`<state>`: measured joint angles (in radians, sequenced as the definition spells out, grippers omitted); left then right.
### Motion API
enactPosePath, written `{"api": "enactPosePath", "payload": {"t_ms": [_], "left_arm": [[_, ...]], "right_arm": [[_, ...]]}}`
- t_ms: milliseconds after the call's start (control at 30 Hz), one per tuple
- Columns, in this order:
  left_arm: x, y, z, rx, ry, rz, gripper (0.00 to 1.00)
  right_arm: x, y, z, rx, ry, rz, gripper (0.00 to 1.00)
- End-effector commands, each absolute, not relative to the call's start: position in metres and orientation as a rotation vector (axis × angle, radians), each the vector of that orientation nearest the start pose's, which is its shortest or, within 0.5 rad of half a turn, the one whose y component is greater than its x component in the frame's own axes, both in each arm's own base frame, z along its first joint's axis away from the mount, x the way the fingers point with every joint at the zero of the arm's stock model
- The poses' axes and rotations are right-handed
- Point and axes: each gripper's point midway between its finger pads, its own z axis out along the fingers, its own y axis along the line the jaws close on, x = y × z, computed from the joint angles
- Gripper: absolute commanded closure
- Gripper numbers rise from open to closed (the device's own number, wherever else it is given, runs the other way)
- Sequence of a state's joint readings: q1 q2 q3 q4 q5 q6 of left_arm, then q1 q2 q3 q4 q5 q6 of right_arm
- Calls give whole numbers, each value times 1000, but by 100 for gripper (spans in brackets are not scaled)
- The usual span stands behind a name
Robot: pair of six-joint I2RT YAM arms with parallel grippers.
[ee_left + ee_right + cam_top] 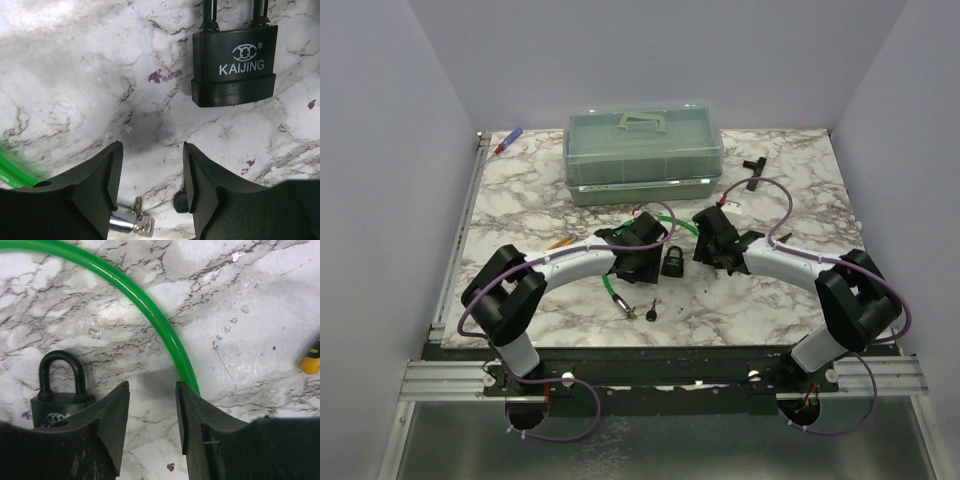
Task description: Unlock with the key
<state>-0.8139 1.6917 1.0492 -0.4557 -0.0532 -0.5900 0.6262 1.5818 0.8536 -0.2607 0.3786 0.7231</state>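
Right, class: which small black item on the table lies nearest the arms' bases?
The tiny black round-headed key, nearer than the black padlock; the black T-shaped tool lies farthest back.

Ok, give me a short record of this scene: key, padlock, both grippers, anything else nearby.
key: on the table, nearer the arm bases than the padlock, not held
padlock: lying flat, both shackle legs in the body
left gripper: open, empty, between padlock and key
right gripper: open, empty, beside the cable
cable: green, curving past the padlock
box: lid on, far side
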Motion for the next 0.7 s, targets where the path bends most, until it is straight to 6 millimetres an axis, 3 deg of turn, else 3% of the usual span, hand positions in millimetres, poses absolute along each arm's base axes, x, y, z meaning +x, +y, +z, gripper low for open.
{"api": "enactPosePath", "payload": {"t_ms": [0, 67, 133, 200, 300, 433, 667], "left_arm": [[248, -272, 58, 222, 2645, -365, 42], [254, -269, 67, 211, 2610, -352, 38], [260, -265, 79, 205, 2559, -331, 37], [268, -256, 95, 210, 2490, -291, 33], [276, -237, 120, 204, 2383, -221, 26], [279, -224, 152, 196, 2240, -236, 3], [246, -240, 160, 256, 2234, -493, 1]], "right_arm": [[314, 179, 68, 256, 2403, 153, 50], [309, 186, 76, 253, 2412, 224, 45], [300, 200, 84, 253, 2437, 341, 32], [293, 212, 90, 291, 2462, 446, 21], [288, 227, 101, 324, 2482, 551, 12], [292, 239, 103, 322, 2521, 568, 9], [295, 247, 74, 300, 2663, 414, 7]]}}
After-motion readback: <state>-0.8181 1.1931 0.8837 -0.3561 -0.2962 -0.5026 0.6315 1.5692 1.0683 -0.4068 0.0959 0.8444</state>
